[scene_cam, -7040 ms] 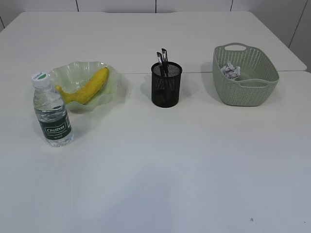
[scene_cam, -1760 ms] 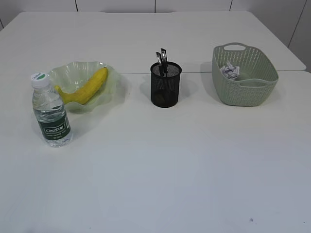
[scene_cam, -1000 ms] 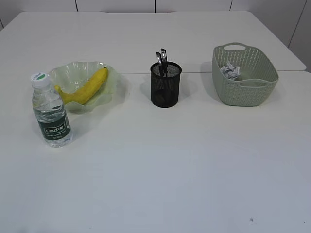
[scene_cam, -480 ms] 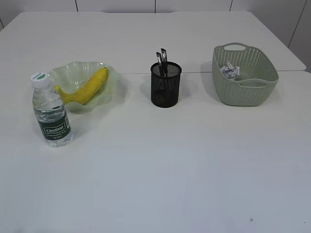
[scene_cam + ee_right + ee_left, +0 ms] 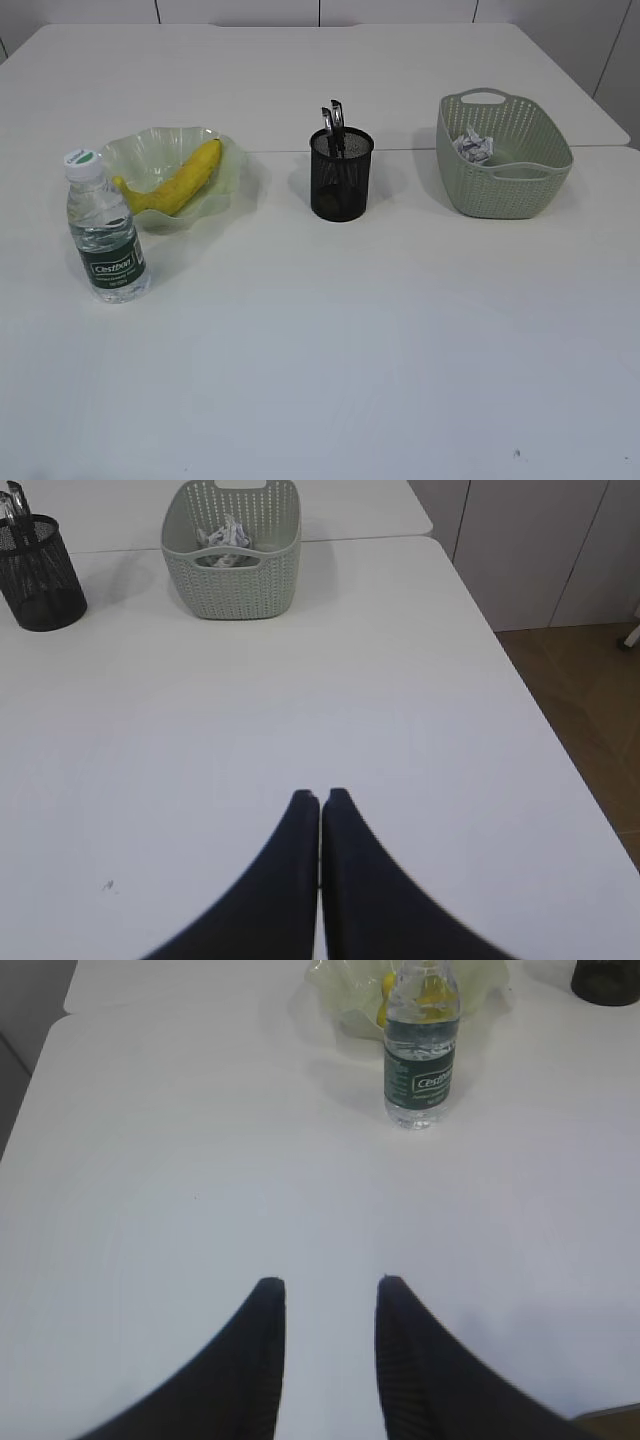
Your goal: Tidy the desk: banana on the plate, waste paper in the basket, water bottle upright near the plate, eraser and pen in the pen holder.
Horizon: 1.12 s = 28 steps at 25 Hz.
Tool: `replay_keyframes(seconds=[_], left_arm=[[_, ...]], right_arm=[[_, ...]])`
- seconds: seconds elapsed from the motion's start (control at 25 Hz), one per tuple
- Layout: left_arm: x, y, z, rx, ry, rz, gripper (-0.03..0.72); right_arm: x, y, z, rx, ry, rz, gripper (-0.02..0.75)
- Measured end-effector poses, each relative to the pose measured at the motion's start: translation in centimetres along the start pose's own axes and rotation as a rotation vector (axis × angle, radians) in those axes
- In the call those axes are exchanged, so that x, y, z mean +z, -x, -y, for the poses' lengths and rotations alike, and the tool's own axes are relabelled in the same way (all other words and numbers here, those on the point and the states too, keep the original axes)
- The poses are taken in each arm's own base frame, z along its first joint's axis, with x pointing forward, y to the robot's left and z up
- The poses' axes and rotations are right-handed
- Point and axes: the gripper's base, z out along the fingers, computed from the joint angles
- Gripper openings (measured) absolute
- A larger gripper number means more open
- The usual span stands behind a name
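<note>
Now the yellow curved banana (image 5: 178,180) lies in the pale green wavy-edged plate (image 5: 228,178), with the clear upright plastic water bottle (image 5: 105,229) beside it. Two pens (image 5: 334,122) stand in the black mesh pen holder (image 5: 341,175); any eraser inside is hidden. Crumpled paper (image 5: 475,146) sits in the grey-green woven basket (image 5: 520,185). The left hand (image 5: 329,1295) is parted and empty, the right hand (image 5: 320,800) closed on nothing, both over the white tabletop (image 5: 380,320).

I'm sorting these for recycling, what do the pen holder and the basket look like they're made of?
Pen holder: black wire mesh, probably metal, matte; light shows through its fine grid. Basket: grey-green, likely moulded plastic in a woven pattern, dull sheen, with cut-out handles.
</note>
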Motion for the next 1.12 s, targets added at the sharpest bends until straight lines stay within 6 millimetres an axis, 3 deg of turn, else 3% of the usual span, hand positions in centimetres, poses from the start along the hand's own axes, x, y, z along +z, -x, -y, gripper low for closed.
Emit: replay_keyframes(seconds=[1.12], left_arm=[[0.0,0.0,0.0,0.0,0.0,0.0,0.215]], right_arm=[[0.0,0.0,0.0,0.0,0.0,0.0,-0.012]])
